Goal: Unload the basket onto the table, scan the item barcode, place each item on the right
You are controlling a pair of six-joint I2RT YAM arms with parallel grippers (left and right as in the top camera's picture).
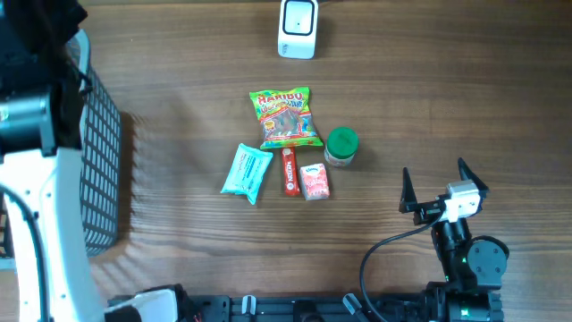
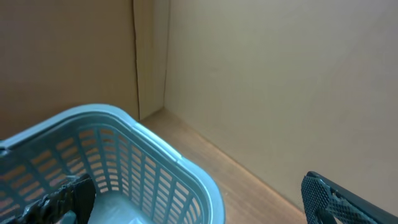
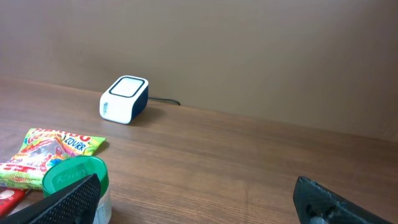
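Opening step, nothing picked: right claw (image 1: 435,174) and left claw (image 2: 199,210) both wide, empty; colourful plastic sweets bag (image 1: 284,116) mid wooden counter (image 1: 179,80), white boxy scanner (image 1: 298,27) at far edge; next, probably reach, grasp, present barcode.

Mesh basket (image 1: 100,170) at left edge of wooden table (image 1: 465,107)
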